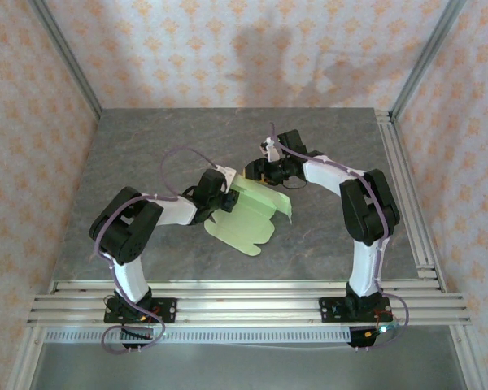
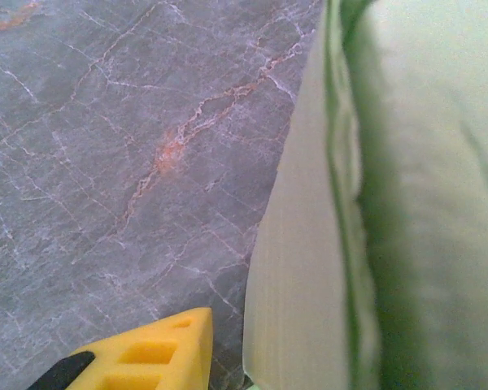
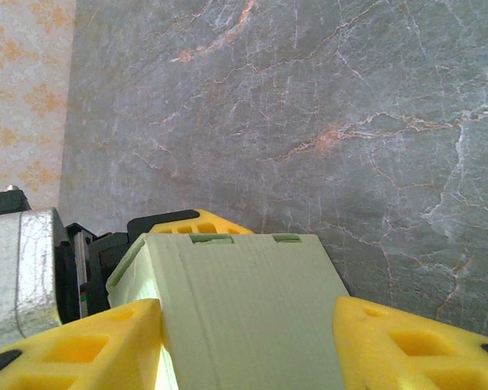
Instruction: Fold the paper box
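Card of a pale yellow-green, the paper box (image 1: 252,215), is lying mid-table on the grey marble table (image 1: 146,146) in the top external view. It is a die-cut sheet with its far panel rising and its tabbed flaps spreading toward the arms. The left gripper (image 1: 225,188) is sitting at its left edge and the right gripper (image 1: 259,171) at its far corner, just beside each other. Patterned walls (image 1: 32,97) and the aluminium rails (image 1: 244,296) are staying well apart from the work. In the left wrist view, one yellow finger (image 2: 146,361) is showing low down, with folded card (image 2: 407,203) standing just beside it. Whether this claw is spread or pinching, I cannot tell. In the right wrist view, the yellow fingers (image 3: 73,349) are flanking a raised panel (image 3: 244,325) and seemingly pinching it across its width. A left-gripper fingertip (image 3: 199,221) is peeking from behind it. The card is looking light, thin and springy, likely creasing or slipping under a hard squeeze, so holding near the scored folds is seeming wisest. The crowded grippers are the main obstacle to each other.
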Controlling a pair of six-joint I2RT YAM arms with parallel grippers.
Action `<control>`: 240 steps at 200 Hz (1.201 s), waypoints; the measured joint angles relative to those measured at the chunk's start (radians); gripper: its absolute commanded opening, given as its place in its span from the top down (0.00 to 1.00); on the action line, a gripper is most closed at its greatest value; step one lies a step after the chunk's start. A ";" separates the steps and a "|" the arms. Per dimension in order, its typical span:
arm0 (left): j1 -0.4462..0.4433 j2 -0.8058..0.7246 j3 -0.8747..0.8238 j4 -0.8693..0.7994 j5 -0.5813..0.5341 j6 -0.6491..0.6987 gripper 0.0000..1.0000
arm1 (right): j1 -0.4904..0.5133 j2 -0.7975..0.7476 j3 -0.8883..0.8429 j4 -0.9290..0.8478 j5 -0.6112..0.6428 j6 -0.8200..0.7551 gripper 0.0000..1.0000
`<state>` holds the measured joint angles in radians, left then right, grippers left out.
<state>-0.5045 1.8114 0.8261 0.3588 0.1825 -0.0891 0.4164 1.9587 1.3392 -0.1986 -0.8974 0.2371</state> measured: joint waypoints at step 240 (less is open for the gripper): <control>-0.005 -0.043 -0.138 0.209 -0.015 -0.018 0.81 | 0.000 -0.002 -0.007 0.005 0.011 0.003 0.45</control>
<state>-0.5091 1.7679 0.6880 0.5678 0.1673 -0.1074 0.4160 1.9568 1.3323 -0.1936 -0.8867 0.2398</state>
